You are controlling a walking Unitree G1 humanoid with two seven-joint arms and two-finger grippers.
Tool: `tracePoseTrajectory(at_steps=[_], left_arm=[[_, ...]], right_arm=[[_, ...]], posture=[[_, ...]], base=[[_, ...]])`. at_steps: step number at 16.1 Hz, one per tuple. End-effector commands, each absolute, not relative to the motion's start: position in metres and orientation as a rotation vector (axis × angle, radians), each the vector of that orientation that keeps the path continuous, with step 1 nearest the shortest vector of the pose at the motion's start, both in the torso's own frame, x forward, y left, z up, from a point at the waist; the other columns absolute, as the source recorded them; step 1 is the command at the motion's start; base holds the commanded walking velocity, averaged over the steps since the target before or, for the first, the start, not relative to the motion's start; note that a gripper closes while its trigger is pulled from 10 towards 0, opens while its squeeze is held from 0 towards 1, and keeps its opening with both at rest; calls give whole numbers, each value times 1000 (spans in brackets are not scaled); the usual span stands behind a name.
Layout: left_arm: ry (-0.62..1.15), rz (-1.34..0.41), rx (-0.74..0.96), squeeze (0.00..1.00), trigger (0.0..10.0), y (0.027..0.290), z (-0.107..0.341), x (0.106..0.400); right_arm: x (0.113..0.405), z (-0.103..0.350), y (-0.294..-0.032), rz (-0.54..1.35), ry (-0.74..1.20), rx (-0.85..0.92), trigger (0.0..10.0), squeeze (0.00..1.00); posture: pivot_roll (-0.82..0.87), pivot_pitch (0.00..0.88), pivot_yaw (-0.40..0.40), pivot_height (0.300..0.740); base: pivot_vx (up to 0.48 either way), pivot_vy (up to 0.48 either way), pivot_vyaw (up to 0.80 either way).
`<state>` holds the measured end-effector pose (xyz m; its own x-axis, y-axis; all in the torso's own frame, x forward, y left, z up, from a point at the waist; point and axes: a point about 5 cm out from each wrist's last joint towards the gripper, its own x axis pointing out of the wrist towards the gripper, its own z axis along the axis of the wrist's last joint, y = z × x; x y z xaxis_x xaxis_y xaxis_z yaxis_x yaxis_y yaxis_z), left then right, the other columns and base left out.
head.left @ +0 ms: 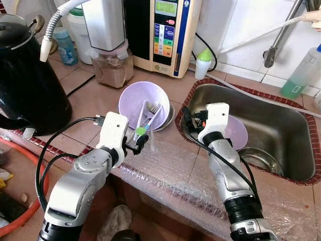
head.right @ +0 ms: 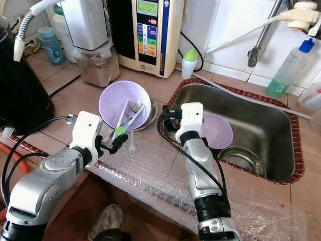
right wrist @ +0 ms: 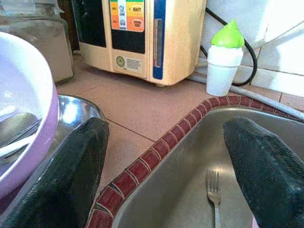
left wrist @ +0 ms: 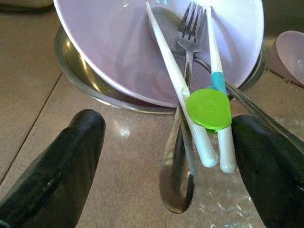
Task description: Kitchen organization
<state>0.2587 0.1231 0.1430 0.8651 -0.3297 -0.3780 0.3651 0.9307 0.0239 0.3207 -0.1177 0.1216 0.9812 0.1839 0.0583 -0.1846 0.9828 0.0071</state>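
Note:
A purple bowl (head.left: 138, 100) leans tilted inside a steel bowl (left wrist: 80, 71) on the tiled counter. In it lie white training chopsticks (left wrist: 180, 85) joined by a green disc (left wrist: 209, 108), a fork (left wrist: 190, 33) and a spoon handle (left wrist: 175, 190). My left gripper (head.left: 140, 143) is open, low over the counter, with its fingers either side of the chopstick ends and not touching them. My right gripper (head.left: 189, 123) is open above the left rim of the sink (head.left: 281, 120). The sink holds a second purple bowl (head.left: 236, 131), a steel bowl (head.left: 261, 158) and a fork (right wrist: 213, 187).
A black kettle (head.left: 27, 80) stands at the left. At the back are a jar of brown powder (head.left: 113, 68), a beige water machine (head.left: 163, 35) and a small green-capped bottle (head.left: 203, 63). A green soap bottle (head.left: 303, 73) stands beyond the sink. Bubble wrap (head.left: 170, 170) covers the counter's front edge.

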Motion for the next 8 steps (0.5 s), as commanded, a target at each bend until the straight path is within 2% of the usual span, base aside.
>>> tracePoseTrajectory(at_steps=[1,8], left_arm=[[361,-363,105,0,10000,126,145,258],[307,-309,95,0,10000,131,154,265]], right_arm=[[323,123,-119,179,-63,8,10000,0],[323,121,-116,185,-52,26,10000,0]], posture=[[106,0,-27,740],[112,0,-25,740]], base=[[0,0,0],[0,0,0]])
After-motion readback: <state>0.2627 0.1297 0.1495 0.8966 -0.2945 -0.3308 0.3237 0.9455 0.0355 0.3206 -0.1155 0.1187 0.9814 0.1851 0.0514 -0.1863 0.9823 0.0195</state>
